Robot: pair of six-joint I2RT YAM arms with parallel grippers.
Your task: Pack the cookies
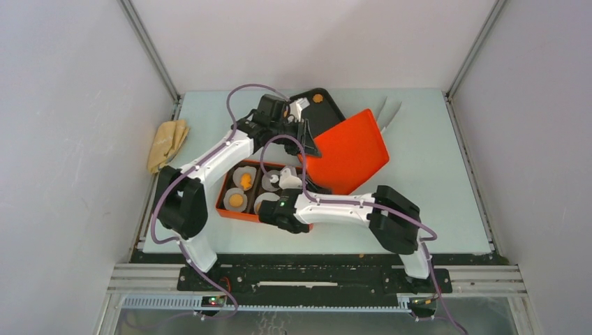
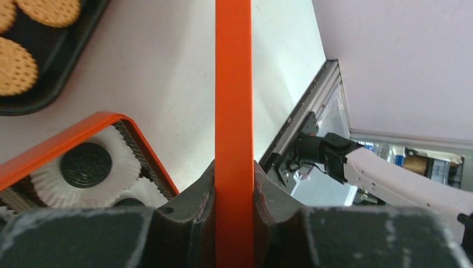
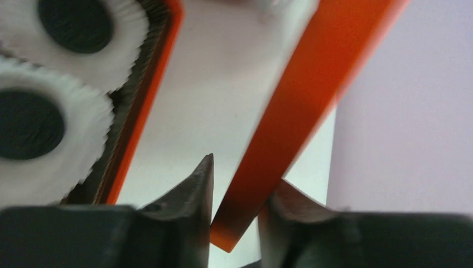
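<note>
The orange box [image 1: 225, 208] holds white paper liners with cookies: round orange-brown ones [image 1: 236, 200] and dark ones [image 2: 85, 164] [image 3: 28, 125]. More round orange-brown cookies [image 2: 17, 67] lie on the black tray [image 1: 328, 115] behind it. My left gripper [image 1: 306, 144] is shut on the edge of the orange lid [image 1: 347, 150] [image 2: 234, 84] and holds it tilted beside the box. My right gripper [image 3: 237, 190] is at the lid's near corner [image 3: 290, 128]. The lid edge sits slanted between its fingers, with a gap on the left side.
A tan cloth [image 1: 167, 143] lies at the table's left edge. White tongs [image 1: 389, 112] lie behind the lid at the back. Grey walls and metal frame rails enclose the table on three sides.
</note>
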